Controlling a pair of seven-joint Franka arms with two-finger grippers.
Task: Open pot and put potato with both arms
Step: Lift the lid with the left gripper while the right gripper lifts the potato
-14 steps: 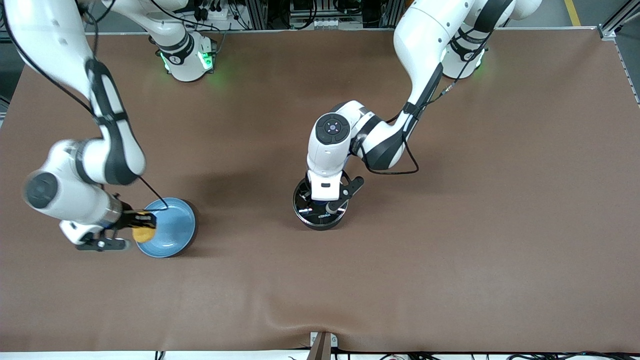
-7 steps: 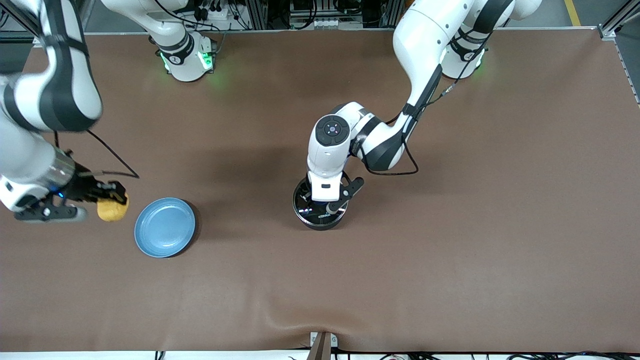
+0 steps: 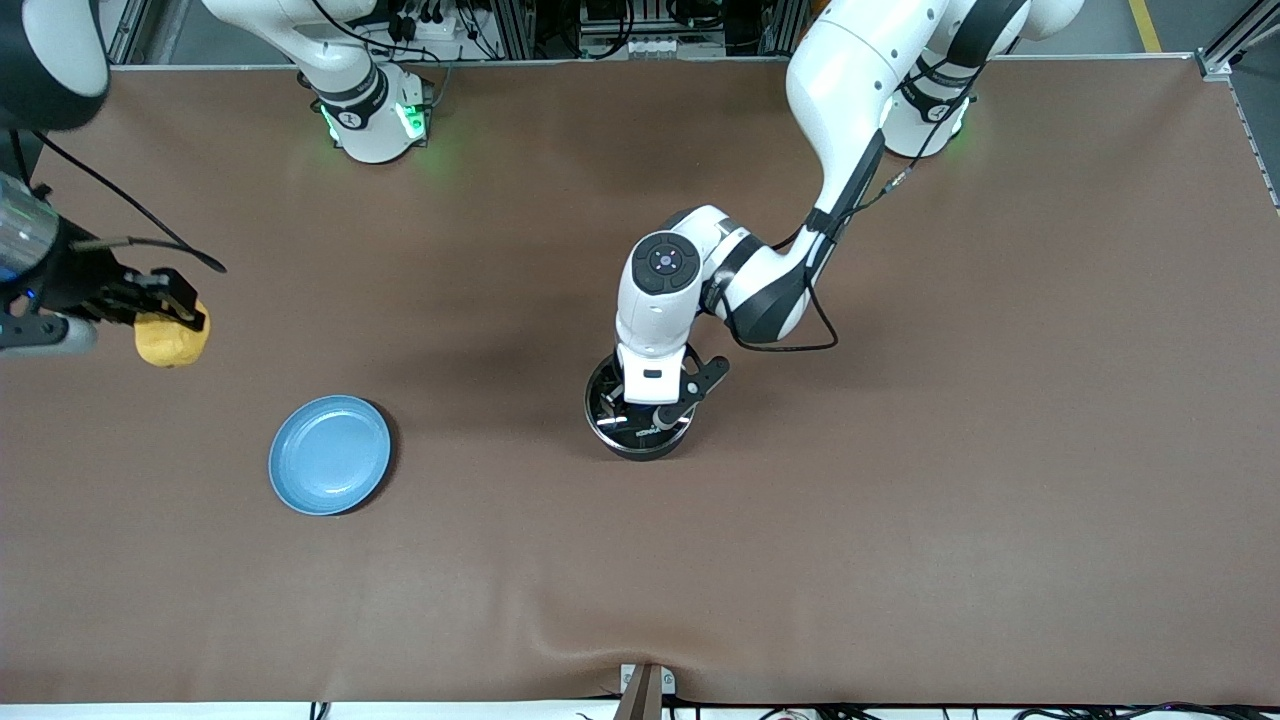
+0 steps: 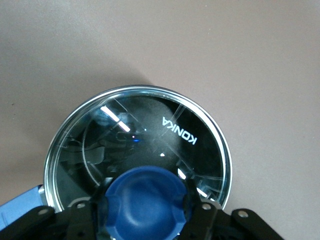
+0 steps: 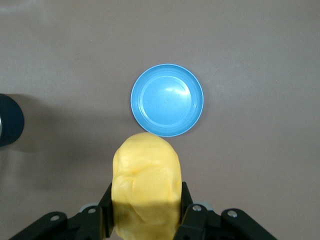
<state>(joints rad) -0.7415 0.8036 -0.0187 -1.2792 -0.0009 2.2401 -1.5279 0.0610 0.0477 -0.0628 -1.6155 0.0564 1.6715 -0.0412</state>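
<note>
The black pot [image 3: 638, 436] stands mid-table with its glass lid [image 4: 150, 130] on. My left gripper [image 3: 652, 402] is straight above it, closing on the lid's blue knob [image 4: 145, 200]. A bit of the blue handle [image 4: 17, 212] shows at the rim. My right gripper [image 3: 165, 318] is up in the air, shut on the yellow potato [image 3: 172, 342], over bare mat near the right arm's end of the table. In the right wrist view the potato [image 5: 145, 185] fills the gap between the black fingers [image 5: 105, 210].
A flat light-blue plate [image 3: 330, 455] lies empty on the brown mat, between the potato and the pot and nearer to the front camera. The right wrist view shows the plate [image 5: 167, 100] and the pot's edge [image 5: 10, 120].
My right gripper has lifted the potato off the plate and carried it toward the right arm's end of the table. My left gripper is closing on the lid's knob.
</note>
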